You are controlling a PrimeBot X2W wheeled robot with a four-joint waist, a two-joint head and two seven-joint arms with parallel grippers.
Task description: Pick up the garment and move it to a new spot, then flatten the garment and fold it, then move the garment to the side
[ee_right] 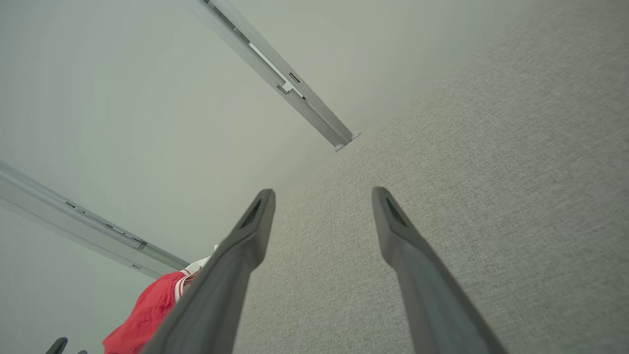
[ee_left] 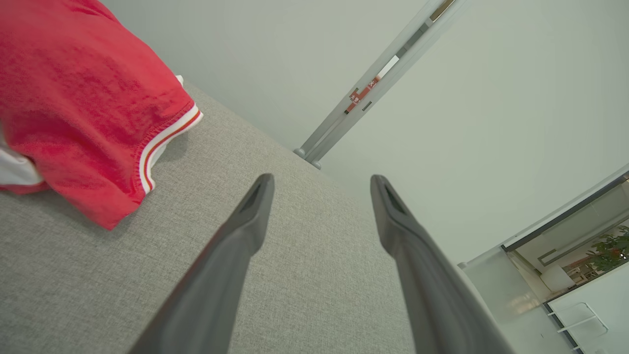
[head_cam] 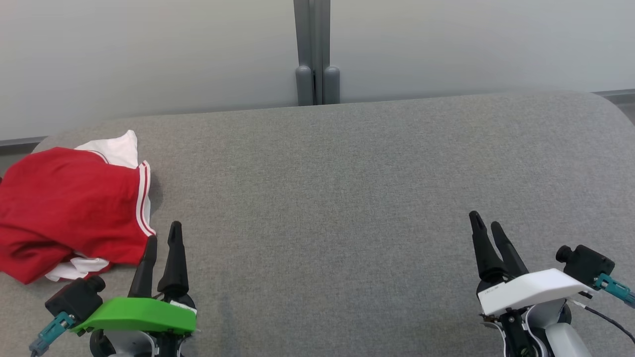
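A red garment [head_cam: 69,208] with white trim is being shown in a crumpled heap at the far left of the grey tabletop [head_cam: 322,198], close to its left edge. A white part of the cloth is being seen at the back of the heap and another one under its front edge. Nothing is being held by either arm.

The left gripper [head_cam: 162,233], under a green cover, is being held low at the front left, just beside the right edge of the garment. Whether its nearer finger is touching the cloth cannot be told from the head view. In the left wrist view the fingers [ee_left: 236,255] of the left gripper [ee_left: 322,179] are being kept wide apart, with only bare tabletop [ee_left: 295,295] between them, and the garment [ee_left: 83,108] is being seen to the upper left, its striped hem [ee_left: 162,142] lying apart from the finger tips.

The right gripper [head_cam: 485,221], under a white cover, is being held at the front right, well apart from the garment. Its fingers [ee_right: 422,275] are also being held open over the bare tabletop [ee_right: 491,172], and a small piece of the garment [ee_right: 147,309] is being seen at the lower left of that view.

A pale wall [head_cam: 149,49] with a grey post [head_cam: 312,49] is being seen behind the tabletop.
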